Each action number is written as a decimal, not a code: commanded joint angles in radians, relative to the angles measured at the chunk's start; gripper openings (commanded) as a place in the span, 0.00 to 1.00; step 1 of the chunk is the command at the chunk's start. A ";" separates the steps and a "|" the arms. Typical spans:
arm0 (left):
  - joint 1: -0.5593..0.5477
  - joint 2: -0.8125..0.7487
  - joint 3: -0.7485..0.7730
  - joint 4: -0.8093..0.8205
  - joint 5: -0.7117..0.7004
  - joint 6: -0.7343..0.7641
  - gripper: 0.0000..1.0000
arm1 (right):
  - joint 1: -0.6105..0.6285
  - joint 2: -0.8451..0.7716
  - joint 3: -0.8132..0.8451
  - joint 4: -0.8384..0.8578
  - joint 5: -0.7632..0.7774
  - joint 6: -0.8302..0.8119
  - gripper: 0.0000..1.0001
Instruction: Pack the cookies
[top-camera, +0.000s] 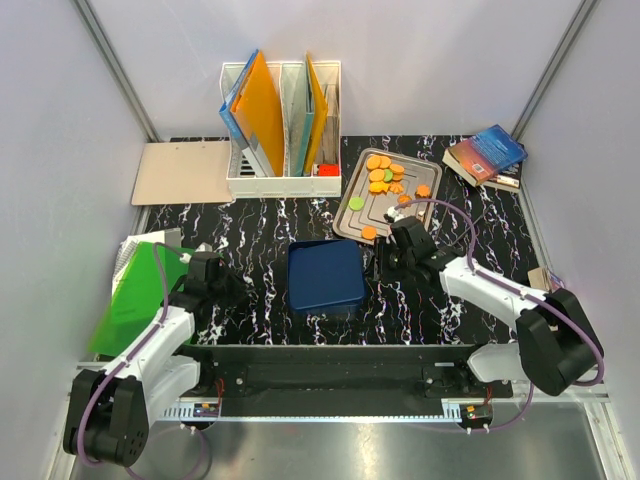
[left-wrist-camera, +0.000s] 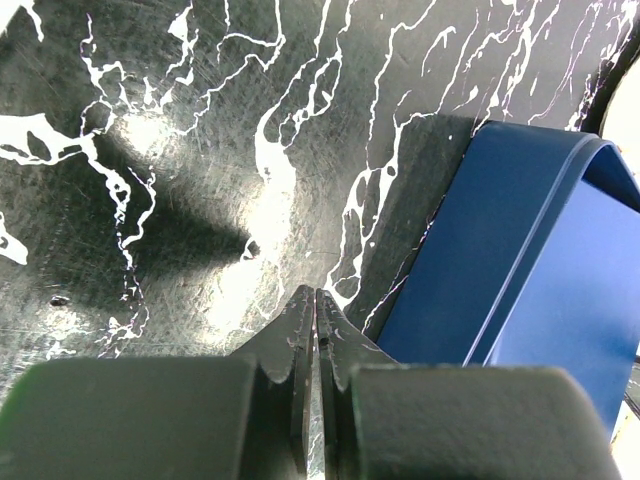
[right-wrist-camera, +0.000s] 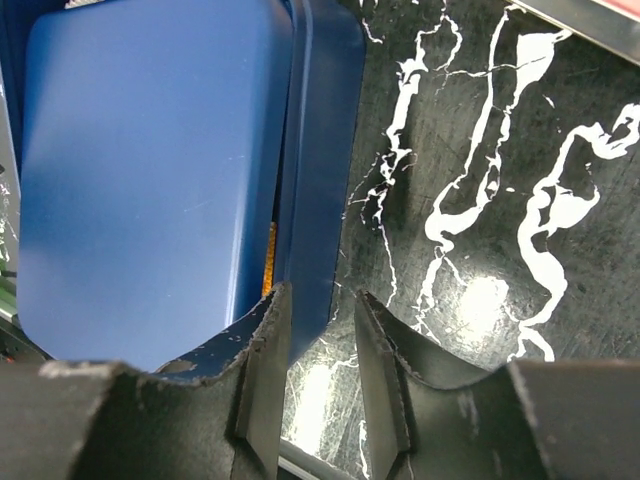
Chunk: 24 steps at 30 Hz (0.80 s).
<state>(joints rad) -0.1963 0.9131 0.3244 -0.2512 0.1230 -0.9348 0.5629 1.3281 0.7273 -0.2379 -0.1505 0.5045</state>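
Toward the far right of the counter (top-camera: 250, 230) sits a metal tray (top-camera: 352, 222) scattered with cookies (top-camera: 380, 175), mostly orange, two green. A blue box (top-camera: 325, 275) lies mid-counter, nearer the front edge. A white file rack (top-camera: 240, 185) holding orange and blue folders stands at the far edge. Books (top-camera: 487, 155) fill the far right corner, and a green folder (top-camera: 130, 305) overhangs the left edge. The right arm (top-camera: 485, 285) reaches in between tray and box.

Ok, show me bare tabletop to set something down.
Bare: between the white file rack and blue rectangular tin; right of the grey metal tray, below the stacked books. Crowded: beside the tin, by left gripper and right gripper.
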 joint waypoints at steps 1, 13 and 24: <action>-0.005 0.003 0.002 0.044 0.027 0.007 0.06 | -0.003 -0.053 -0.006 0.011 0.044 0.000 0.39; -0.005 0.017 0.010 0.047 0.027 0.004 0.06 | 0.011 -0.192 0.078 -0.008 -0.090 0.019 0.08; -0.017 0.029 0.018 0.052 0.027 -0.002 0.06 | 0.042 -0.092 -0.043 0.063 -0.211 -0.012 0.00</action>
<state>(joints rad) -0.2054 0.9287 0.3244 -0.2401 0.1284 -0.9356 0.5964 1.2041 0.7124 -0.2272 -0.2947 0.5159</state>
